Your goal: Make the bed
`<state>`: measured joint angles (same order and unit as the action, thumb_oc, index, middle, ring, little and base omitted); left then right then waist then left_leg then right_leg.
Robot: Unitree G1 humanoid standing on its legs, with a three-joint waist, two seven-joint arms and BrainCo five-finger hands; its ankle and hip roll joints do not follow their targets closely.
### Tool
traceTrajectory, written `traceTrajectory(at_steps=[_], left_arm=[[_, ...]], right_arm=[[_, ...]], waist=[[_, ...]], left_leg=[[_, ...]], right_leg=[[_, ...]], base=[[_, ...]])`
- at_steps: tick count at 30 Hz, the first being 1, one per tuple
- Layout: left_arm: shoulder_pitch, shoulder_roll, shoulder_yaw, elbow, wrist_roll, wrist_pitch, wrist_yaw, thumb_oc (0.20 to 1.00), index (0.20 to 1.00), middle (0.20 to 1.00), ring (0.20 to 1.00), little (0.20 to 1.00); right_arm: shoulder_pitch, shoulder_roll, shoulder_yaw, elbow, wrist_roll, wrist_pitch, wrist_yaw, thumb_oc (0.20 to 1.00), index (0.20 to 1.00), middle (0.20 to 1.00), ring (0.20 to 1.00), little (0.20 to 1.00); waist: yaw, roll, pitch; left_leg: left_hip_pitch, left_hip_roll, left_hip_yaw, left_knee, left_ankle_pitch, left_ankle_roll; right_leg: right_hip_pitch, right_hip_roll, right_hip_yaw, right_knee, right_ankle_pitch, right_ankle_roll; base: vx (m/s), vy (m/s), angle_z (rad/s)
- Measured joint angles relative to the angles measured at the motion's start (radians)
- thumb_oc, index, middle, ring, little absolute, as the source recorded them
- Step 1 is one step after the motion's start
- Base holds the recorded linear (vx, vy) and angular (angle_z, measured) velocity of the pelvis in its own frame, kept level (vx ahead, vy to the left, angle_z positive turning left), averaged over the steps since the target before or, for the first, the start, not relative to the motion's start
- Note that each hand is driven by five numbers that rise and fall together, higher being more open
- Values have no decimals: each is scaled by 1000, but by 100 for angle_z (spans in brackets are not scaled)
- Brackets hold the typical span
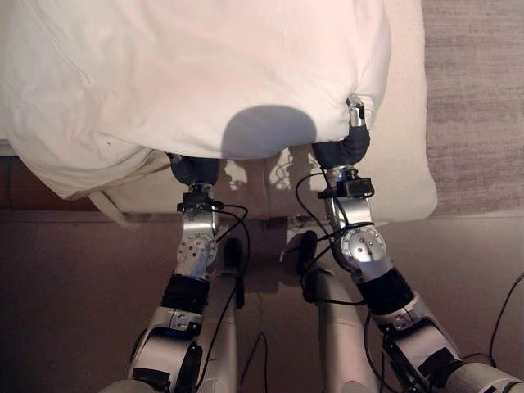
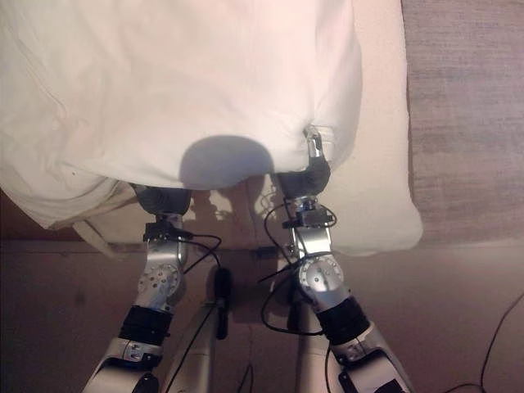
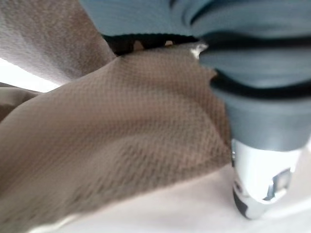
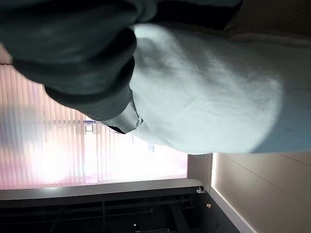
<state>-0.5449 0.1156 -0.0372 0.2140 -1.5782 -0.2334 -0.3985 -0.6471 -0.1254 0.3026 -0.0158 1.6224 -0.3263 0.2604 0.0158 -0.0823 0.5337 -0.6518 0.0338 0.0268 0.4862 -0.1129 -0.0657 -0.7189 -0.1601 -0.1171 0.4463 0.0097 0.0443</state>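
Overhead, from the head camera, a bulky white cloth duvet point(image 1: 196, 74) is raised above the pale mattress point(image 1: 405, 164). Left hand point(image 1: 195, 169) reaches under its near edge, fingers hidden, so its state is unclear. Right hand point(image 1: 354, 135) pinches the duvet's edge. Its wrist view shows white fabric against vertical window blinds point(image 4: 73, 155).

Grey woven rug point(image 1: 475, 98) covers the floor on the right, alongside the bed. Dark brown floor point(image 1: 74, 278) runs along the near side. Right wrist view: bright window with vertical blinds point(image 4: 73, 145), beige wall panel point(image 4: 262, 194) beside it.
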Motion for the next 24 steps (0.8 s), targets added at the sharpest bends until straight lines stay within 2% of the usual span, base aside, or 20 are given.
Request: traceTrajectory(at_steps=[7, 15, 16, 24], left_arm=[[68, 2, -2, -1, 73, 91, -98, 1000, 1000, 1000, 1000, 1000], [88, 24, -2, -71, 113, 121, -151, 1000, 1000, 1000, 1000, 1000], [88, 24, -2, -74, 113, 124, -154, 1000, 1000, 1000, 1000, 1000], [88, 23, -1, -76, 113, 129, -164, 1000, 1000, 1000, 1000, 1000]], right_arm=[[3, 5, -20, 25, 0, 12, 18, 200, 200, 200, 200, 200], [4, 6, -30, 26, 0, 16, 18, 200, 200, 200, 200, 200], [5, 6, -32, 26, -1, 16, 18, 200, 200, 200, 200, 200], [6, 9, -36, 29, -1, 16, 18, 200, 200, 200, 200, 200]], waist=[[2, 0, 0], [11, 0, 0], [24, 0, 0], [29, 0, 0]], left_leg=[[-1, 0, -1, 6, 0, 0], [-3, 0, -2, 12, 0, 0], [-3, 0, -2, 14, 0, 0], [-2, 0, -2, 17, 0, 0]], right_leg=[[0, 0, 0, 4, 0, 0], [0, 0, 1, 6, 1, 0], [0, 0, 1, 7, 0, 0], [2, -1, 2, 11, 1, 0]], base=[[0, 0, 0], [0, 0, 0], [0, 0, 0], [0, 0, 0]])
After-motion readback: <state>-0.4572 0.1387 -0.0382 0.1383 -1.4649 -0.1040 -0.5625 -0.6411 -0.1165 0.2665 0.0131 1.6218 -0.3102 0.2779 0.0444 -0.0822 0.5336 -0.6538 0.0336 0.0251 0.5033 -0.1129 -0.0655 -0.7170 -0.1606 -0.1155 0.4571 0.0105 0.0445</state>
